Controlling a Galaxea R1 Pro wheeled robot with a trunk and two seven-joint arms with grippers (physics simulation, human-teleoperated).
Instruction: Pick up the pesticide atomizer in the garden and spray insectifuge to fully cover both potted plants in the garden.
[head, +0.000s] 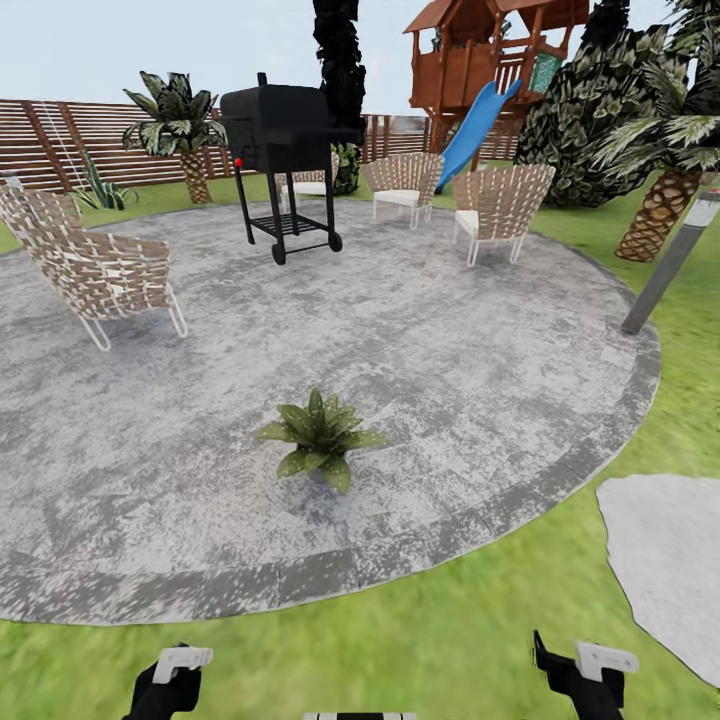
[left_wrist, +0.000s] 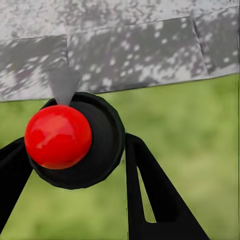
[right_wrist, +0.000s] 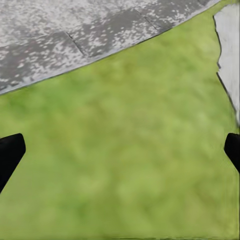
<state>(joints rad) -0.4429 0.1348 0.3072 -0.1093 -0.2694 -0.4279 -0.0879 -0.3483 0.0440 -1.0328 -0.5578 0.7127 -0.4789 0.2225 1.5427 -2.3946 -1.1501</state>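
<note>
At twelve o'clock sits a potted plant (head: 320, 437), and our left gripper (left_wrist: 75, 170) clamps the light, rigid pesticide atomizer (left_wrist: 75, 140) around its body, while our right gripper (right_wrist: 120, 150) hangs wide open, empty.

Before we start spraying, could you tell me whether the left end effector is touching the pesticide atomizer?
Touching. In the left wrist view the left end effector has one black finger pressed against each side of the pesticide atomizer, with no gap.

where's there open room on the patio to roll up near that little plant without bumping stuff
Bare paving rings the potted plant on every side, narrowest between it and the patio's near edge. It is crowded farther back: woven chair at left, grill behind, two more chairs at right.
</note>
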